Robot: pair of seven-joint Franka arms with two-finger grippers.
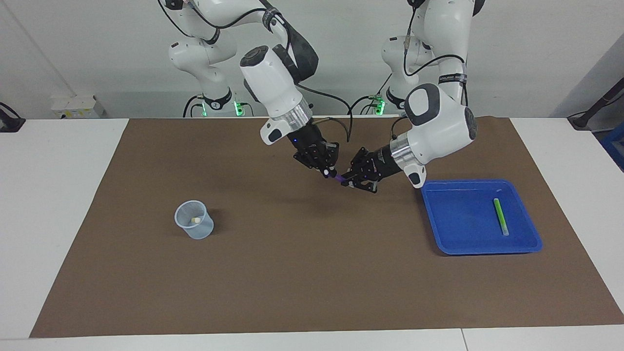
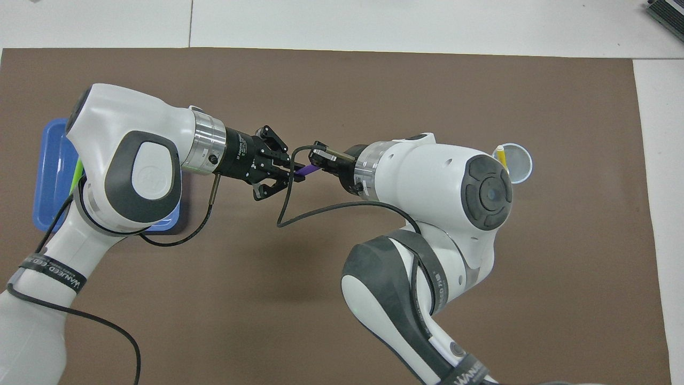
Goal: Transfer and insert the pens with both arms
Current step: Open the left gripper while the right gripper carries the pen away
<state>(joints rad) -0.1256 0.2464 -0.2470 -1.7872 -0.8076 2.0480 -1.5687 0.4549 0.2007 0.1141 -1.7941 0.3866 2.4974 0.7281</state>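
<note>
Purple pen [image 1: 340, 177] bridges left hand [image 1: 352, 179] and right hand [image 1: 325, 168].

**Both grippers meet tip to tip in mid-air**

We see the left arm [image 1: 441, 124] come in from its base, bend at the elbow and level its wrist out toward the middle. Its left gripper [image 1: 352, 179] hangs above the surface, jaws closed to a narrow gap. The right arm [image 1: 273, 87] folds down steeply from its own base, forearm slanting toward the other arm. Its right gripper [image 1: 325, 168] points downward at an angle, jaws drawn close together. The two grippers' tips nearly touch, wrists angled toward one another, both raised off the surface.
</note>
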